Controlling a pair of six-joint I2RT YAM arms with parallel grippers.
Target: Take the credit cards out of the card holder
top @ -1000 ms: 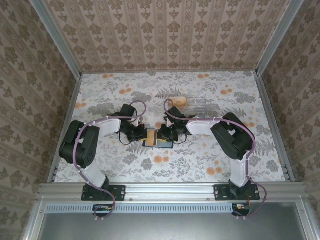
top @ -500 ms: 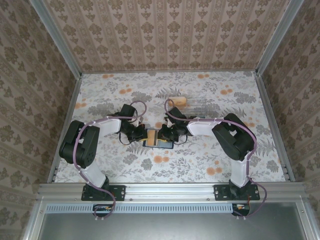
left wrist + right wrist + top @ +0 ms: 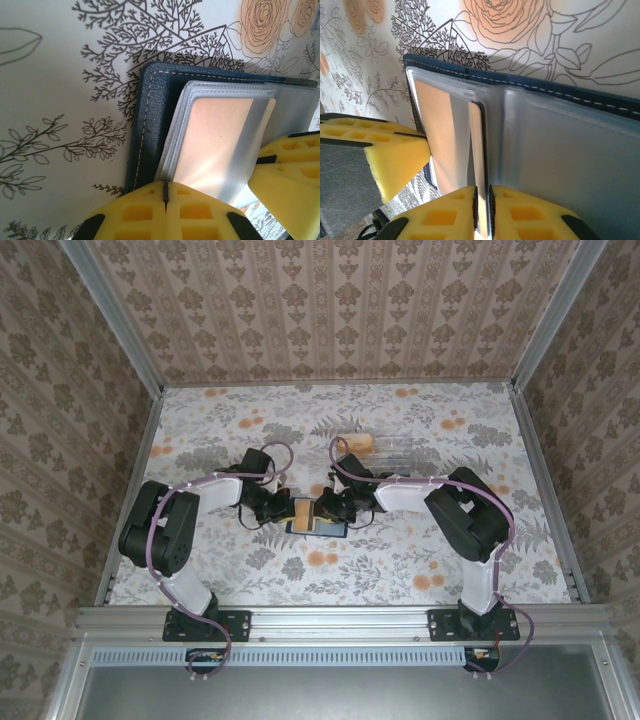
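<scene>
On card holder [image 3: 150, 125], L pincer [image 3: 165, 189], R pincer [image 3: 483, 195]

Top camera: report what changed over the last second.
Nothing visibly changed. The left gripper stays shut and the right gripper stays part open at the open card holder, the right one around a clear card sleeve. The arms have not moved.
</scene>
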